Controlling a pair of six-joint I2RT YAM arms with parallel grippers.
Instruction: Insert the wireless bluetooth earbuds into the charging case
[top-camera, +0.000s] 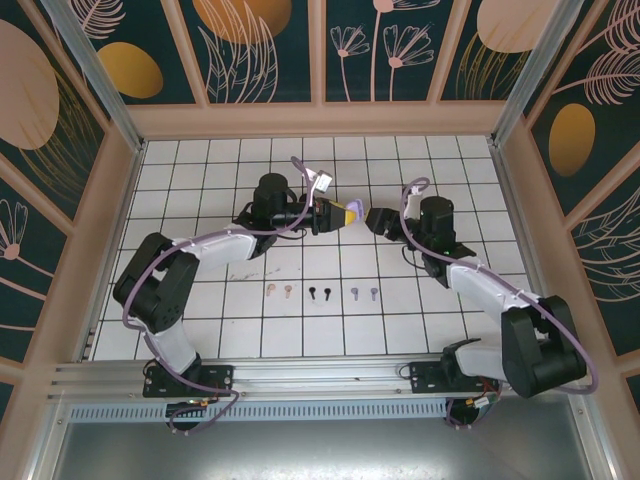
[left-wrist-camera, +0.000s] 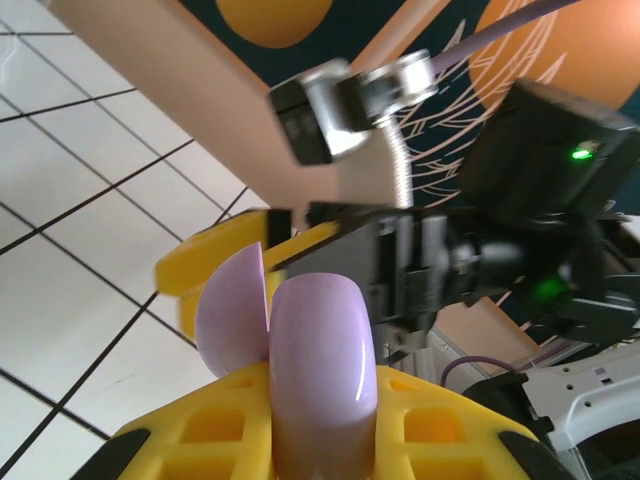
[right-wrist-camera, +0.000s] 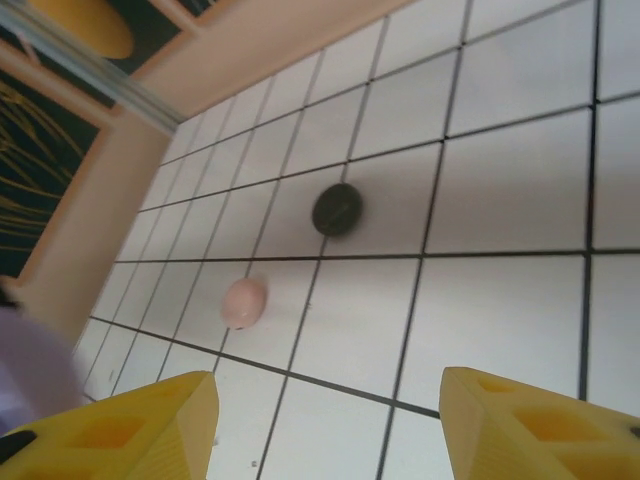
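I record the left gripper (top-camera: 336, 214) raised over the tiled table (top-camera: 200, 170), its yellow fingers (left-wrist-camera: 420, 420) clamped on the lavender charging case (left-wrist-camera: 322, 360). The lid (left-wrist-camera: 232, 308) appears hinged open. The right gripper (right-wrist-camera: 325, 390) hangs just beside it, almost tip to tip, fingers spread wide with nothing between them. The six earbuds lie in a row on the tiles nearer the arm bases, well apart from both grippers: pink pair (top-camera: 270, 292), black pair (top-camera: 312, 293), lavender pair (top-camera: 356, 294). From the right wrist I note a black case (right-wrist-camera: 337, 208) and a pink case (right-wrist-camera: 244, 302) lying apart on the tiles
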